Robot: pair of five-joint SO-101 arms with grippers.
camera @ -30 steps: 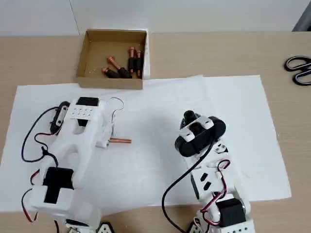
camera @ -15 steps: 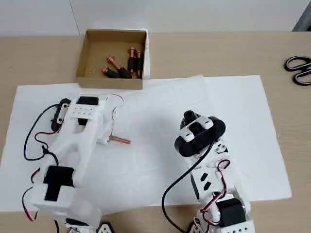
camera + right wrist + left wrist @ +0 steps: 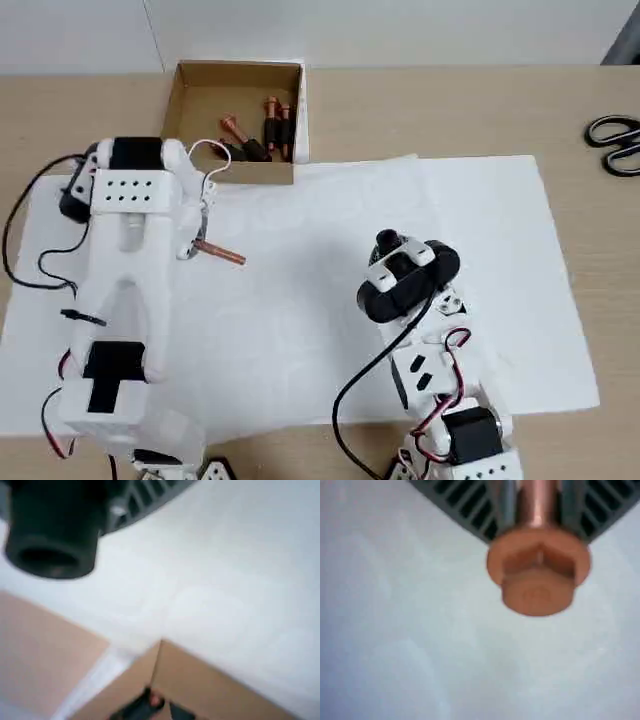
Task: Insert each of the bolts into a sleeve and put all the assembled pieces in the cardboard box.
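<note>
Left gripper (image 3: 196, 243) clamps a copper bolt (image 3: 222, 254), shank pointing between three and four o'clock.
Right gripper (image 3: 392, 250), at three o'clock from it, pinches a black sleeve (image 3: 387, 240).

No text, label or number can be read anywhere — none at all.

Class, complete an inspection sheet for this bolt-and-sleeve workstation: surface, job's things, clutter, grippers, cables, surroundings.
Surface: wooden table under a white paper sheet.
Job's things: copper bolt in left gripper; black sleeve in right gripper; assembled pieces inside cardboard box.
Clutter: scissors on bare table, off the paper.
Grippers: left shut on the bolt, right shut on the sleeve.
Cables: black cable looped beside the left arm; red wires on the right arm.
Surroundings: pale wall behind the table.
</note>
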